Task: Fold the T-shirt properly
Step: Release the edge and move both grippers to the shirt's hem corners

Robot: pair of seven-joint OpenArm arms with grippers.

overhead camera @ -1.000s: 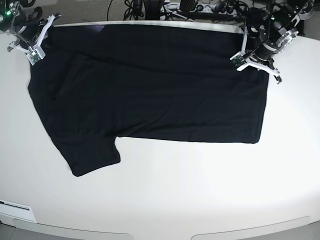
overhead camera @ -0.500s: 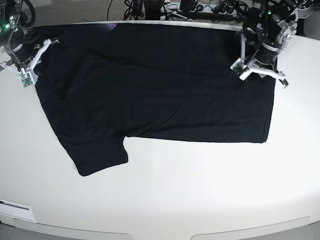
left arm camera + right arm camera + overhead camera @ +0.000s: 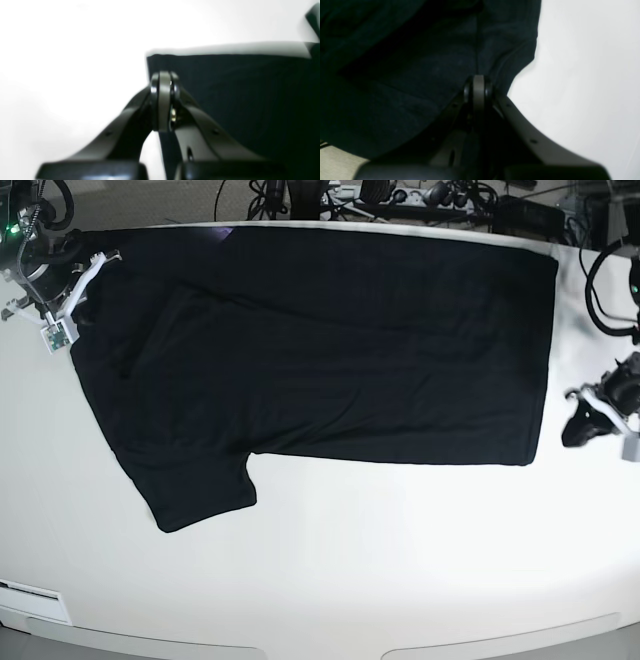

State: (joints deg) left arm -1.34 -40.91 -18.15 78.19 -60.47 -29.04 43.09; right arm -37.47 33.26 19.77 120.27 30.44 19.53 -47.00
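Note:
The black T-shirt [image 3: 330, 350] lies spread plain side up on the white table [image 3: 350, 560], one sleeve [image 3: 195, 490] pointing to the front left. A sliver of purple [image 3: 222, 232] shows at its far edge. My right gripper [image 3: 82, 305] is at the shirt's left edge. In the right wrist view it [image 3: 478, 83] is shut on the cloth [image 3: 407, 62], with creases running to the tips. My left gripper [image 3: 577, 428] is shut and empty, off the shirt's right edge. In the left wrist view it [image 3: 163, 78] hovers by the shirt's corner [image 3: 250, 100].
Cables and equipment [image 3: 400, 195] crowd behind the table's far edge. A white label [image 3: 35, 600] sits at the front left corner. Bare table lies in front of the shirt and to its right.
My left gripper has let go of the shirt's far right corner and moved right and toward the front. That corner now lies flat. The shirt had shifted right; my right gripper still holds it.

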